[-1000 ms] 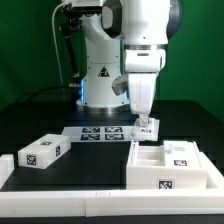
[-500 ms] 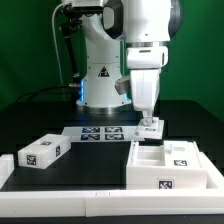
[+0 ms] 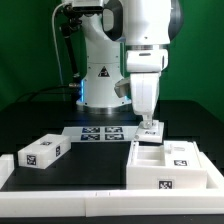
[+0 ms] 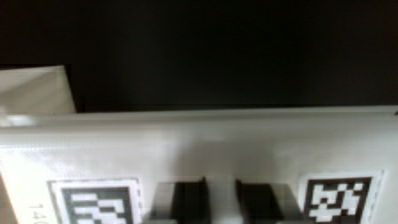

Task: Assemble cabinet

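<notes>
Green backdrop and a black counter [image 3: 90,170] frame the scene, with the white robot pedestal [image 3: 100,75] behind at twelve o'clock. In the exterior view the cabinet [image 3: 172,165], an open white box with tags on its front, sits at five o'clock on the counter. A loose tagged panel [image 3: 40,152] lies well apart at eight o'clock, and the marker board [image 3: 100,133] lies flat near the middle.

My gripper [image 3: 150,124] hangs straight down over the cabinet's far rim, clenched, as far as I can judge, on a small tagged piece [image 3: 151,130]. Over the last second I have drifted slightly toward three o'clock. The piece has come with me, so it now sits at that rim, though I cannot tell whether they touch.

The lower half of my wrist view is filled by a white face [image 4: 196,130] with two tags, too close to read more. I judge this to be the seating step: the piece is lined up, and a slow, level slide into the cabinet remains before letting go.
</notes>
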Action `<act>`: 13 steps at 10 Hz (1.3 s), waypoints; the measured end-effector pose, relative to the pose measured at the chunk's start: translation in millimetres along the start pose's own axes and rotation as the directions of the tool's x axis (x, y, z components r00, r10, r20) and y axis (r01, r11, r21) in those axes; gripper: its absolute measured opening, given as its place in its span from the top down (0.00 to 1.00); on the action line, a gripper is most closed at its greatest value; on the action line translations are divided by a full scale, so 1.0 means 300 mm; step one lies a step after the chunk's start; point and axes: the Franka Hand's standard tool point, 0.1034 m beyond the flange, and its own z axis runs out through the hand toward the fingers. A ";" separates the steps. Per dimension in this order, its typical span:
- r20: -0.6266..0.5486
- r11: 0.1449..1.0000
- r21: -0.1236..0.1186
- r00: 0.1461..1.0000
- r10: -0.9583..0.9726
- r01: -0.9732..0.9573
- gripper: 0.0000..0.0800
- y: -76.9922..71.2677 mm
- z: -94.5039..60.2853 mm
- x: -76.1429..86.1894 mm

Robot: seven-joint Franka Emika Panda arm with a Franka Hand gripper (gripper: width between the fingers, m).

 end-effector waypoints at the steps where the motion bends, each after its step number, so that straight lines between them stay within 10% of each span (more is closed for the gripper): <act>1: -0.001 1.000 0.002 1.000 0.000 0.000 0.91 0.001 0.004 0.001; 13: 0.005 1.000 0.010 1.000 -0.013 0.013 0.91 0.040 0.006 0.005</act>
